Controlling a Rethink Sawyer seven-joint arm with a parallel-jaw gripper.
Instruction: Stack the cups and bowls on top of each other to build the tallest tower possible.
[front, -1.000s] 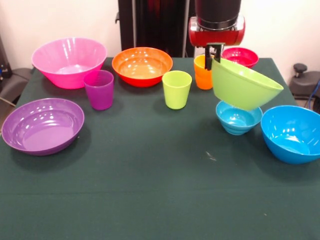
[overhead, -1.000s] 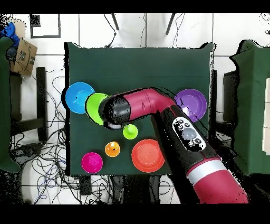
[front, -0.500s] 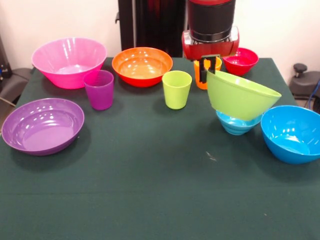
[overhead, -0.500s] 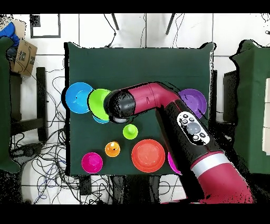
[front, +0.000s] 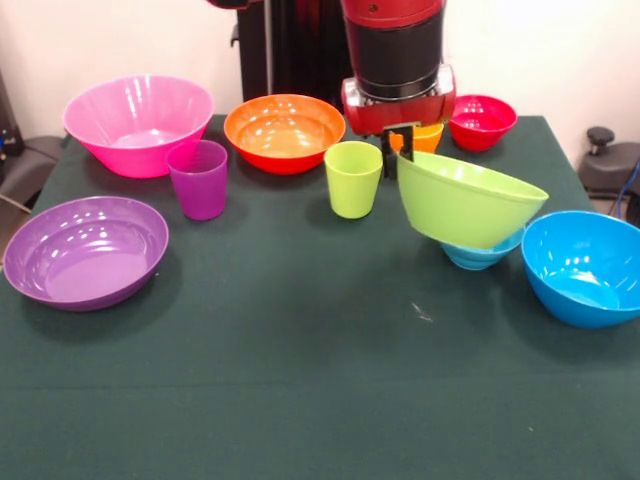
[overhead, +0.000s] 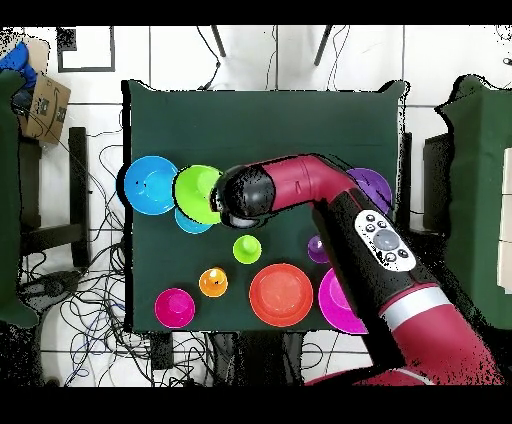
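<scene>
Mostly hidden behind the tilted lime green bowl (front: 468, 203): small light blue bowl (front: 482, 254), only its lower front showing. Partly blocked by the arm (front: 396, 55): orange cup (front: 428, 136), much of its upper part visible. Partly covered from above by the arm: purple bowl (overhead: 372, 184), purple cup (overhead: 316, 248) and pink bowl (overhead: 340, 300). Cut off at the right edge: blue bowl (front: 585, 266). Gripper (front: 392, 150) partly masked by the green bowl's rim.
</scene>
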